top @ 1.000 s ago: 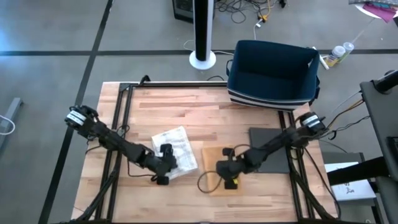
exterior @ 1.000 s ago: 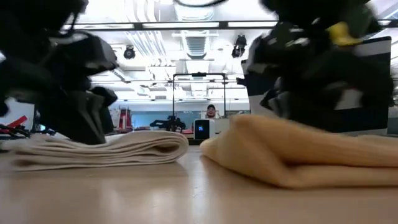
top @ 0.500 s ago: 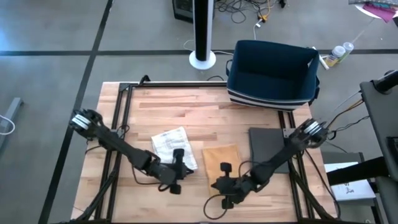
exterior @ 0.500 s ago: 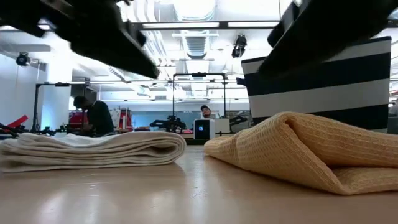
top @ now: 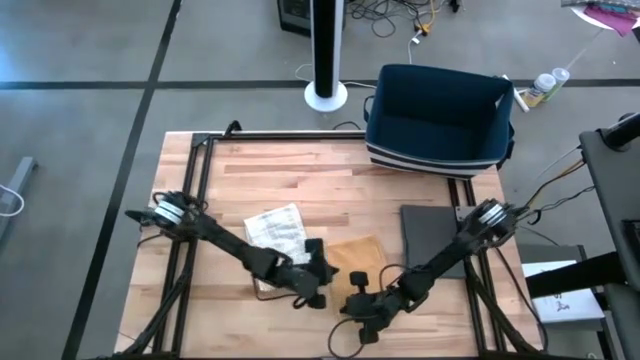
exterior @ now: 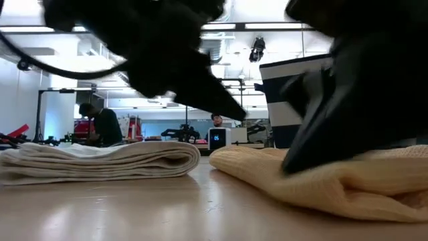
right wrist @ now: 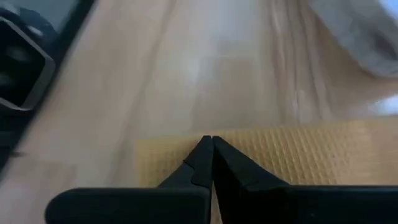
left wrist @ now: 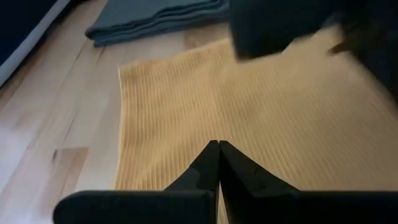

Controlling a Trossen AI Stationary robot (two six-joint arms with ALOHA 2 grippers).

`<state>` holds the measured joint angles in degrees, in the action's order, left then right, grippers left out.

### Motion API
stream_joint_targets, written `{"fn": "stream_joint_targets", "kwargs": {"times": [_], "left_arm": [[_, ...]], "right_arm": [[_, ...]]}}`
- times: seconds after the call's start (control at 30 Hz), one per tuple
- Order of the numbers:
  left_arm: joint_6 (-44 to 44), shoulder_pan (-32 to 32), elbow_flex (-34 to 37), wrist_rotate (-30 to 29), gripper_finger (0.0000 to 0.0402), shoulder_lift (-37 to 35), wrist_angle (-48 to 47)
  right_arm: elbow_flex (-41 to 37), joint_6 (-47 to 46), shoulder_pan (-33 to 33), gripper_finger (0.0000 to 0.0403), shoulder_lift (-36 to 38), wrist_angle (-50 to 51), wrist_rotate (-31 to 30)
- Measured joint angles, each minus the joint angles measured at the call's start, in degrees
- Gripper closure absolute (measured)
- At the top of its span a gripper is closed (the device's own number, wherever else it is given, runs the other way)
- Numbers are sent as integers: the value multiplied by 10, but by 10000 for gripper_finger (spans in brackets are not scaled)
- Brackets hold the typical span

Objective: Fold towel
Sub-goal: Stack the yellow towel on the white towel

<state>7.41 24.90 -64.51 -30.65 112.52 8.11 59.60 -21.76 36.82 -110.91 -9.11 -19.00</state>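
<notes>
Overhead arrangement, read from left to right. At the left of the wooden worktop (top: 220,180) lies a white towel (top: 275,229), already folded into a flat stack; in the low view it shows as several even layers. Just right of it, the left arm reaches in from the left edge, and its left pincer (top: 316,285) is raised with fingers pressed fully together over the left edge of the yellow towel (top: 352,250); the left wrist view shows the tips meeting over the ribbed cloth, though whether fabric is pinched between them cannot be told. The yellow towel, the piece now in hand, lies near the middle of the worktop toward its front edge, and the low view shows it doubled over with a rounded fold, looser and less even than the white stack. The right pincer (top: 362,307), likewise shut, sits at the towel's front edge, tips at the cloth's border in the right wrist view. Farther right rests a folded grey towel (top: 432,240); behind it stands a navy basket (top: 440,118). By appearance two towels are finished, and the yellow one has at least one fold made but still needs flattening or a further fold.
</notes>
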Motion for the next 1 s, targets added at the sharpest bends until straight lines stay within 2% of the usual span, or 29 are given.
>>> {"fn": "stream_joint_targets", "kwargs": {"times": [0.13,0.27,0.47,0.63,0.73,0.87,1.0], "left_arm": [[-18,-20,-29,12,401,40,0],[-24,-34,-34,33,401,77,-16],[-24,-36,-18,31,401,87,-2],[-40,-36,-14,38,401,72,-17],[-54,-37,-13,46,401,49,-33],[-66,-37,-12,45,401,-10,-36],[-68,-37,-10,45,401,-44,-31]], "right_arm": [[1,-30,24,401,60,70,18],[1,-103,58,401,107,142,49],[-23,-209,92,401,104,262,46],[-49,-247,90,401,89,257,59],[-47,-238,89,401,93,261,65],[-9,-217,89,400,123,328,65],[4,-221,91,400,137,407,22]]}}
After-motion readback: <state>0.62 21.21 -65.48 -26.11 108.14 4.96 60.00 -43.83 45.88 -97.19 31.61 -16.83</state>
